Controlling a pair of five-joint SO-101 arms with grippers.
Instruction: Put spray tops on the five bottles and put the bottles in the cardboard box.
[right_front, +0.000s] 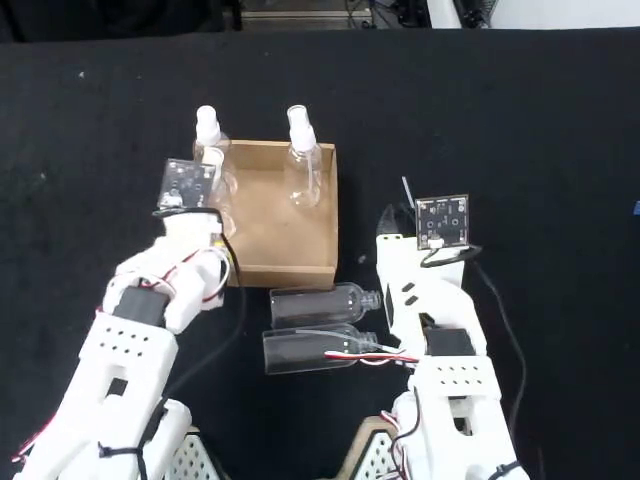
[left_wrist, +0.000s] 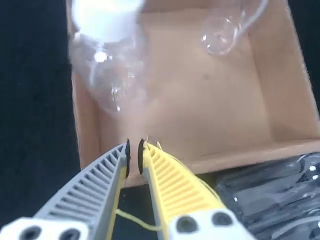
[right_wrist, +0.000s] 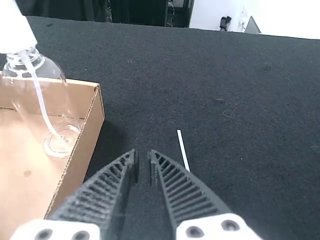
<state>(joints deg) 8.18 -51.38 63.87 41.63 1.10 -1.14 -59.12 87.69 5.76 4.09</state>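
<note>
Left wrist view: ribbed fingers (left_wrist: 170, 180) nearly closed by cardboard box (left_wrist: 215, 105) (right fingers (right_wrist: 181, 190) likewise).

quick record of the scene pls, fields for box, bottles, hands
box: open, mid table
capped bottles: three upright, one in the box's far right, two at its left wall
bare bottles: two lying on the table just in front of the box, second nearer the arms
tube: thin, white, loose on the table right of the box
left hand: over the box's near left corner, empty
right hand: right of the box, beside the tube, empty
</note>
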